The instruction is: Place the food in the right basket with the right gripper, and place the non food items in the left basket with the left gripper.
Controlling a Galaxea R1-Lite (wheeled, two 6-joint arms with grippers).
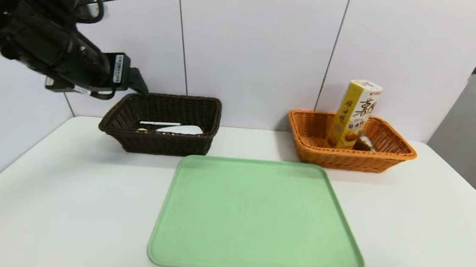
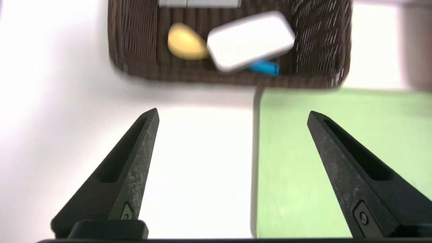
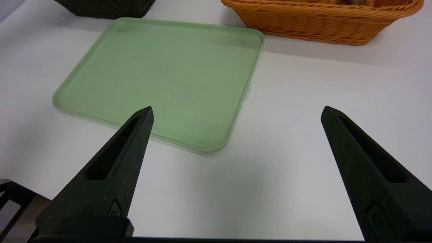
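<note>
Left gripper (image 2: pixel 233 114) open, near brown basket (image 1: pixel 158 142), green tray (image 1: pixel 257 215)

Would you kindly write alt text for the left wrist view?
The open left gripper hangs above the white table and a green tray. Beyond it, a dark basket holds a white case, a yellow item and something blue.

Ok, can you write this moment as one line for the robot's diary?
tray: bare | brown basket: white box, yellow thing | orange basket: yellow carton | left gripper: open | right gripper: open
</note>
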